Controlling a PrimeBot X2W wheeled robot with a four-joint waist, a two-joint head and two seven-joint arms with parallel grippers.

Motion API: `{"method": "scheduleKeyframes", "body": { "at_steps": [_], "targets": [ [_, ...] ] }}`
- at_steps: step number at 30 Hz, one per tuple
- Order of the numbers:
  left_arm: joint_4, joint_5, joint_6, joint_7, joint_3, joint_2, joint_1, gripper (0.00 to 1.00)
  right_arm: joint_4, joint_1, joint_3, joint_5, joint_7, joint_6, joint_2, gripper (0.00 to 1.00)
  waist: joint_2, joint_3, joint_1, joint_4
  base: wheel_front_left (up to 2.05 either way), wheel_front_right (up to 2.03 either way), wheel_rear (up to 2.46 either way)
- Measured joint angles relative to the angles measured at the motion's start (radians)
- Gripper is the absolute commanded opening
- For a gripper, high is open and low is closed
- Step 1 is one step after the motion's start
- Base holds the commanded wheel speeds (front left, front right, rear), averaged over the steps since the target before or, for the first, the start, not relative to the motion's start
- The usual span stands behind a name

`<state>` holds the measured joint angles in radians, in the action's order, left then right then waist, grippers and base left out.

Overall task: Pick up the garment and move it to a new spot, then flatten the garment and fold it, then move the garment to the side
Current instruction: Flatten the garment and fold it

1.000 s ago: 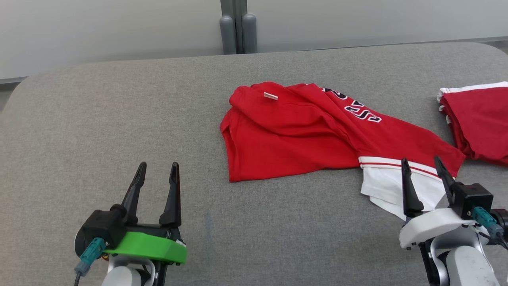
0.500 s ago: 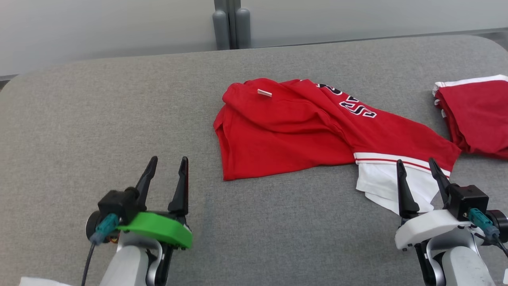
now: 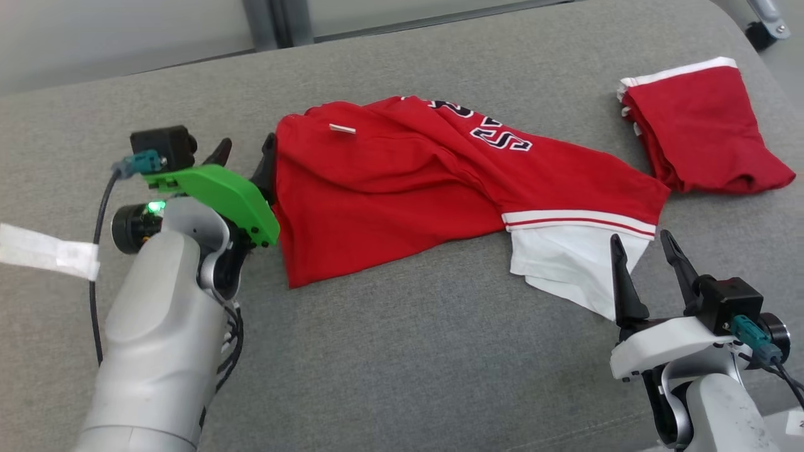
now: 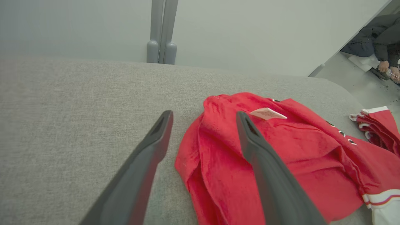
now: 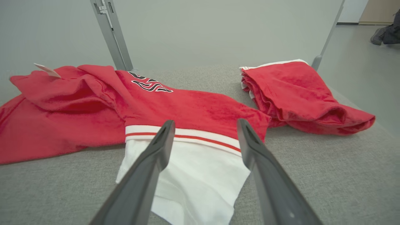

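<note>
The garment is a red shirt with black-and-white lettering, a small white tag and a white sleeve with red stripes, lying crumpled on the grey table. My left gripper stands open at the garment's left edge; in the left wrist view one finger is over the red cloth and the other over bare table. My right gripper stands open just in front of the white sleeve, empty. In the right wrist view its fingers frame the white sleeve.
A second red garment, folded, lies at the table's far right near the edge. The grey fabric table has bare room in front and at the left. A grey post stands behind the table. A person crouches at the far right.
My left arm has reached forward and right to the garment's left edge. The head camera has shifted, so the whole scene sits further left and higher. The right gripper has held its place.
</note>
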<state>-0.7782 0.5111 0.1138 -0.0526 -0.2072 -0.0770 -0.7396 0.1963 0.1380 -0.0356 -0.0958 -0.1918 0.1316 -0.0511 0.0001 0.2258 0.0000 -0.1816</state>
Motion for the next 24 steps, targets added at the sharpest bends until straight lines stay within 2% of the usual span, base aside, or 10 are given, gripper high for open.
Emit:
{"method": "scheduleKeyframes", "body": {
  "at_steps": [6, 12, 21, 24],
  "targets": [
    [-0.081, 0.035, -0.002, -0.108, 0.005, -0.015, -0.096, 1.0, 0.01, 0.015, 0.007, -0.018, -0.018, 0.0, 0.0, 1.0, 0.0, 0.042, 0.0, -0.065, 0.0, 0.0, 0.0],
    [-0.135, 0.032, -0.044, -0.162, 0.002, -0.034, -0.161, 1.0, 0.027, 0.022, 0.018, -0.03, -0.03, 0.0, 0.0, 1.0, -0.0001, 0.08, 0.0, -0.112, 0.0, 0.0, 0.0],
    [-0.176, 0.034, -0.053, -0.21, -0.01, -0.04, -0.203, 1.0, 0.042, 0.039, 0.026, -0.035, -0.04, 0.0, 0.0, 1.0, 0.0, 0.109, 0.0, -0.137, 0.0, 0.0, 0.0],
    [-0.176, 0.034, -0.041, -0.221, -0.024, -0.039, -0.21, 1.0, 0.046, 0.042, 0.025, -0.035, -0.044, 0.0, 0.0, 1.0, -0.0001, 0.109, 0.0, -0.134, 0.0, 0.0, 0.0]
  ]
}}
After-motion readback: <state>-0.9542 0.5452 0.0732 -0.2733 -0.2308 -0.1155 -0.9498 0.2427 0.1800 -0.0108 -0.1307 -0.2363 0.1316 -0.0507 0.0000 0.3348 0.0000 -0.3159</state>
